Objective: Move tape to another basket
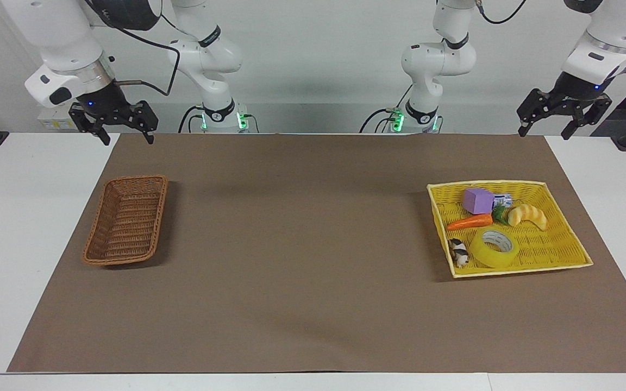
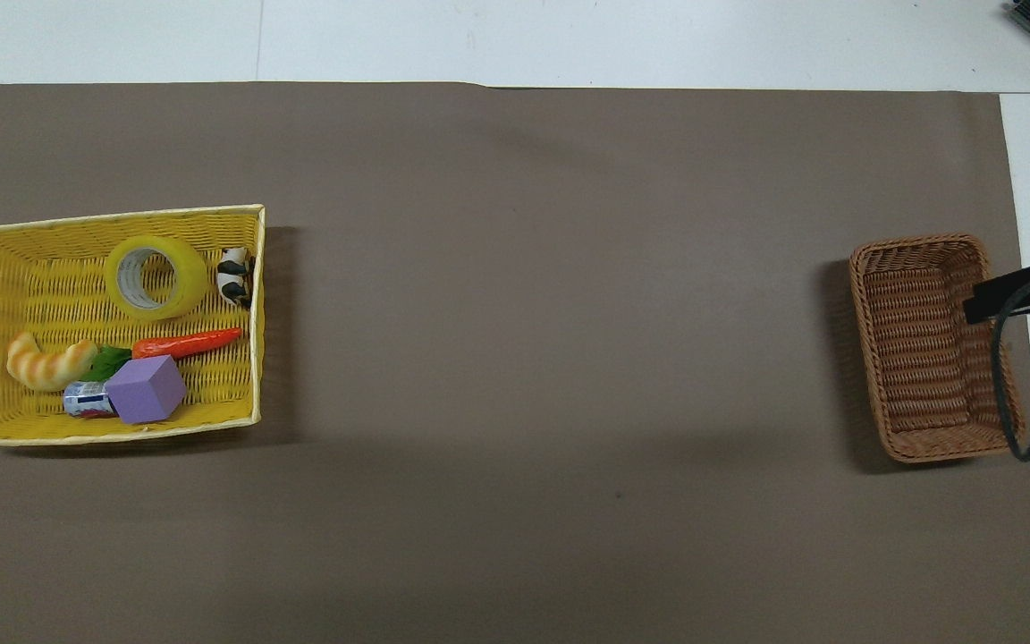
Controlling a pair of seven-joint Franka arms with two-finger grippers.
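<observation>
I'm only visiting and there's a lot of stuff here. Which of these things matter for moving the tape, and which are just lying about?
Part of the job:
- tape, lying in the yellow basket
- brown wicker basket, where it goes
- left pincer and right pincer, both up and open

Just lying about, all in the yellow basket:
- croissant toy
- carrot
- purple cube
- small can
- black-and-white figure

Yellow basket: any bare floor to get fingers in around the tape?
Bare weave lies between the tape and the yellow basket wall toward the left arm's end. Crowded elsewhere: the black-and-white toy sits beside the tape, and the carrot, croissant and purple cube fill the half nearer the robots. The brown basket holds nothing.
</observation>
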